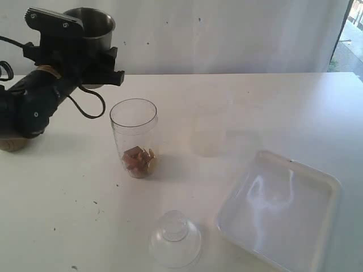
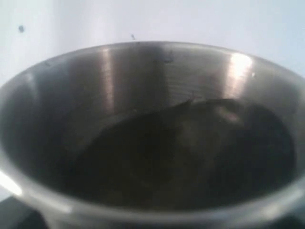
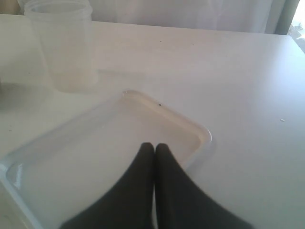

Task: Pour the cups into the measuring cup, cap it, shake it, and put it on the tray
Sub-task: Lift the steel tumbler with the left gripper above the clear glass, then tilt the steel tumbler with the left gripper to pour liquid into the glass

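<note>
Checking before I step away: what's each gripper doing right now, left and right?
Left gripper: closed on the steel tumbler.
Right gripper: shut, holding nothing.

Blk left arm (image 1: 34,105), looped blk cable (image 1: 93,110), tan wrist band (image 1: 50,71), right claw (image 3: 155,147) w/ tapered blk fingers (image 3: 143,181)

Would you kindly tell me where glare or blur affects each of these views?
Exterior view: glare streaks the tray, the frosted cup nearly vanishes; left wrist view: steel tumbler soft, with bright highlights; right wrist view: hazy, the right hand a dark silhouette.
</note>
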